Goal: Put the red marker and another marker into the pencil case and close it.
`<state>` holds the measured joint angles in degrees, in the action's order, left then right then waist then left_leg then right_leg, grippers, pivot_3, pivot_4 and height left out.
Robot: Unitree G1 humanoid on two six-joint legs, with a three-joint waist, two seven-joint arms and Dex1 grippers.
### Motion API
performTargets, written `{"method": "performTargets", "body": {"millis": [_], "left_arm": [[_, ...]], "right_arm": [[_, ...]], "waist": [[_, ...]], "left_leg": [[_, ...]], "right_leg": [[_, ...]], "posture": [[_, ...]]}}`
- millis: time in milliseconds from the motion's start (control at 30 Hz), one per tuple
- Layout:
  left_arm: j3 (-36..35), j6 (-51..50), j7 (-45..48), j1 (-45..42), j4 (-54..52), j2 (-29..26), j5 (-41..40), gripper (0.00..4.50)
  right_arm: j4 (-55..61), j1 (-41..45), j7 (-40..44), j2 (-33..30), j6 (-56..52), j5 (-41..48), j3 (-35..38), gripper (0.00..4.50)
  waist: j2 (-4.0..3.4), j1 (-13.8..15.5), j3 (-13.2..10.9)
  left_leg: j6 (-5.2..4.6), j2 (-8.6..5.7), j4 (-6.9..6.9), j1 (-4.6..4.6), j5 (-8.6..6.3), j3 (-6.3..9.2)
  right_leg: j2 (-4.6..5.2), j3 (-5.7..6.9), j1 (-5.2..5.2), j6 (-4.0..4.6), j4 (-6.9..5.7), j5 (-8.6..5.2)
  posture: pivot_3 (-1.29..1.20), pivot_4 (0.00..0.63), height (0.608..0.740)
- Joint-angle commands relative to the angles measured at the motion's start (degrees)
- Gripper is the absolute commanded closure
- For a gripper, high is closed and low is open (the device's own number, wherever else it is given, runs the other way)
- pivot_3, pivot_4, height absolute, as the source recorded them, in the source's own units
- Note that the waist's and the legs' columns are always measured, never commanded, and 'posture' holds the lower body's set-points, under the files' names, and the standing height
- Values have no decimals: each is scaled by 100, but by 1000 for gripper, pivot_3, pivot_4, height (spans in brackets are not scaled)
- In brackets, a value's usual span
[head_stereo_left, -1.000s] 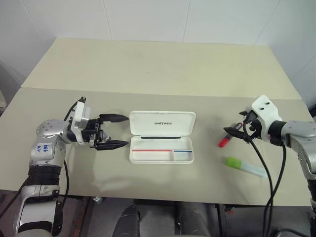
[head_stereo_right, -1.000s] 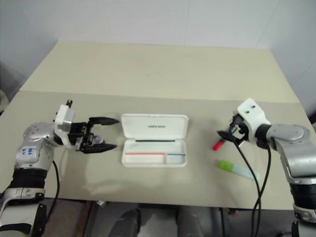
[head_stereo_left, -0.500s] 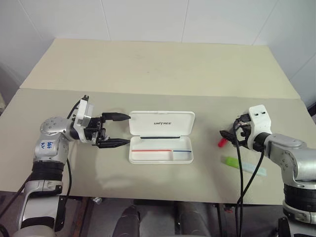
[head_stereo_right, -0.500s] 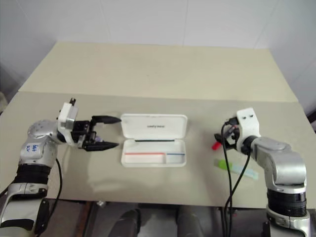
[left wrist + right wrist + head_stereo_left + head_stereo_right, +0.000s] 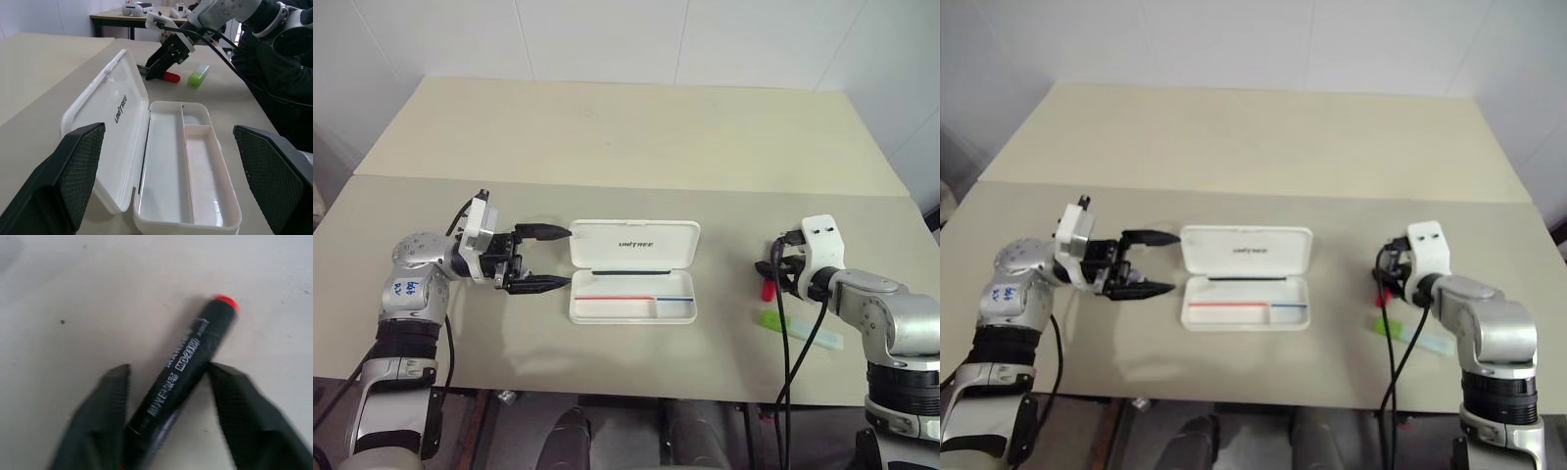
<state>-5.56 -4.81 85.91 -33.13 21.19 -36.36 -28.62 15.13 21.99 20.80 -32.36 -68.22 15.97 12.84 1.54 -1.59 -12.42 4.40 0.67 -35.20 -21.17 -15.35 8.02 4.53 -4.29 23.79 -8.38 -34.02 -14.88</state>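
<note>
The white pencil case (image 5: 680, 309) lies open in the middle of the table, its lid (image 5: 634, 243) folded back and its trays empty. My left gripper (image 5: 566, 258) hovers open just left of the case, pointing at it and not touching it. The red marker (image 5: 768, 291) lies on the table to the right, and my right gripper (image 5: 770, 279) is down on it. Its fingers (image 5: 105, 416) are half open on both sides of the marker's black barrel (image 5: 186, 357). The lime-green marker (image 5: 773, 319) lies just in front of the red one, untouched.
The table has a seam across it behind the case, with bare surface beyond it up to the white wall. Black cables (image 5: 790, 343) hang from my right wrist over the table's front edge near the green marker.
My right gripper has sunk onto the red marker, rolled at the wrist and partly closed its fingers around the barrel. The marker has swung round a little. The left gripper has kept still.
</note>
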Motion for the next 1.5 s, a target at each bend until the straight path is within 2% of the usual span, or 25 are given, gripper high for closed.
{"method": "performTargets", "body": {"millis": [33,100,367,567,733,900,1000,1200,1500], "left_arm": [[-83,24,40,24,-174,-75,-46,0],[-86,21,35,27,-185,-75,-51,0],[-102,-3,26,39,-223,-94,-60,0],[-103,-8,14,23,-241,-85,-63,0],[-106,-27,9,36,-290,-87,-78,0],[-130,-42,18,87,-356,-106,-106,0],[-139,-39,23,114,-372,-115,-110,0],[-207,-80,-34,265,-540,-144,-161,0],[-365,-168,-189,560,-849,-229,-211,0]], "right_arm": [[80,103,101,-125,401,10,-44,3373],[127,134,175,-208,609,-7,-123,3926],[268,958,368,-429,1283,-19,-372,3926],[736,1695,738,-350,1690,189,-773,3926],[1695,1954,1547,-470,1719,684,-1500,3926],[2604,1962,2650,-1049,1842,1035,-2399,3926],[2571,2057,2916,-1153,2006,867,-2889,3926],[1739,2240,3012,-929,2819,-238,-4077,3926],[872,2298,3324,-545,3576,-1053,-4581,3926]], "waist": [[0,-2,0],[0,-3,0],[-2,-30,-2],[-3,-20,-2],[-5,-14,-3],[-5,-3,-3],[-5,-6,-3],[-5,-50,-3],[-4,-16,-3]], "left_leg": [[0,0,0,-1,0,0],[0,0,0,-1,0,0],[0,2,2,-1,0,-6],[0,3,5,-6,0,-6],[0,3,7,-11,-1,-7],[1,5,7,-16,-2,-7],[3,5,3,-16,-3,-11],[4,8,2,-5,-2,-20],[4,9,4,-17,-2,-24]], "right_leg": [[0,0,0,0,0,0],[0,0,1,0,1,0],[0,-4,7,0,-1,0],[0,-4,13,0,0,0],[0,-3,15,-1,4,-1],[0,0,18,-3,7,-2],[1,0,17,-3,8,-2],[-1,-4,18,1,0,-3],[0,-7,30,1,-2,-3]], "posture": [[0,150,740],[0,150,740],[0,150,740],[0,150,740],[0,150,740],[0,150,740],[0,150,740],[0,150,740],[0,150,740]]}}
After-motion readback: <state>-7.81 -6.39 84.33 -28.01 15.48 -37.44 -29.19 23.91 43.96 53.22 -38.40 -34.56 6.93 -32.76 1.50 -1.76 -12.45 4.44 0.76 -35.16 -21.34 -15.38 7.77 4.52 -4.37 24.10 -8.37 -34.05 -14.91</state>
